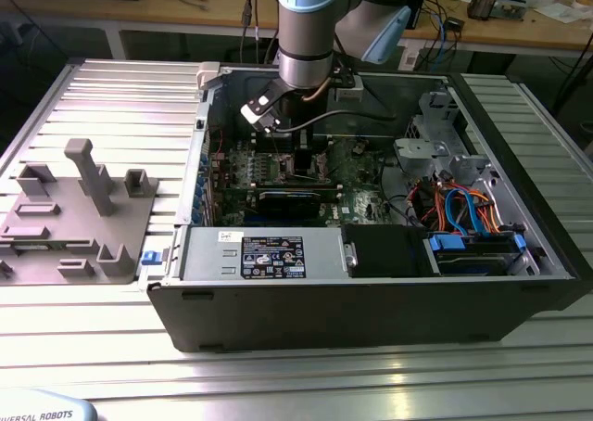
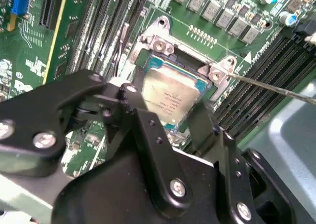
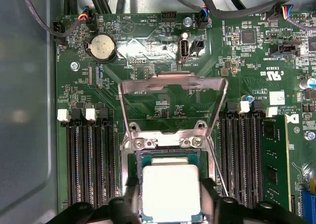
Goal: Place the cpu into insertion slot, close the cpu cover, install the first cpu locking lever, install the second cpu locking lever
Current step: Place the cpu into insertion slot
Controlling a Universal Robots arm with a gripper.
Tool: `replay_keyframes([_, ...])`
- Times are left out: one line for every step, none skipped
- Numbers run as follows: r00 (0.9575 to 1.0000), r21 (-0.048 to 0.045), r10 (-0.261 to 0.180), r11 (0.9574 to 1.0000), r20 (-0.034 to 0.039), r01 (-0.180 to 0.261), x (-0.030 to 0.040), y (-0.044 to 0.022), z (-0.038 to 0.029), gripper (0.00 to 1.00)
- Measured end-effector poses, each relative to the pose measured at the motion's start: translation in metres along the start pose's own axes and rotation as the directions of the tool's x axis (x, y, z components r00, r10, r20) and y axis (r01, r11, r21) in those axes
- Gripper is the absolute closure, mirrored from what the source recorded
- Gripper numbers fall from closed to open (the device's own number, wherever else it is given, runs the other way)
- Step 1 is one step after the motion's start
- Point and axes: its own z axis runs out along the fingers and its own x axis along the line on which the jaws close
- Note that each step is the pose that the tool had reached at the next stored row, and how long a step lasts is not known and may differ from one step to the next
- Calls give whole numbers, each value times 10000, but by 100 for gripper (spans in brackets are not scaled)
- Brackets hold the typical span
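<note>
The first step is in hand: the gripper (image 3: 170,192), its fingers closed partway on two opposite edges of the cpu (image 3: 170,184), holds the chip in or just over the insertion slot (image 3: 168,155), at about 10 o'clock from the middle of the open case in the exterior view. Letting go would call for the chip lying flat and square first, I judge. The cpu's top is dull silver-grey; the cpu cover (image 3: 173,82) stands swung open.

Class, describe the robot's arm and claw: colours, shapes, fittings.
The arm is a silver-grey cylinder with pale blue joint caps. The claw is black, built of jointed links fastened with silver screws.
</note>
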Motion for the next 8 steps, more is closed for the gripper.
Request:
replay_keyframes([10000, 1, 1, 10000, 0, -1, 0, 0, 0, 33])
replay_keyframes([10000, 1, 1, 10000, 1, -1, 0, 0, 0, 33])
replay_keyframes([10000, 1, 0, 10000, 1, 0, 0, 0, 0, 33])
replay_keyframes([10000, 2, 0, 10000, 1, 0, 0, 0, -1, 33])
replay_keyframes([10000, 1, 1, 10000, 1, -1, 0, 1, -1, 33])
replay_keyframes([10000, 2, 0, 10000, 7, 0, -1, 1, -1, 33])
replay_keyframes([10000, 2, -3, 10000, 25, 3, -1, 1, -2, 33])
replay_keyframes([10000, 1, -3, 10000, 28, 3, -1, 1, -3, 33])
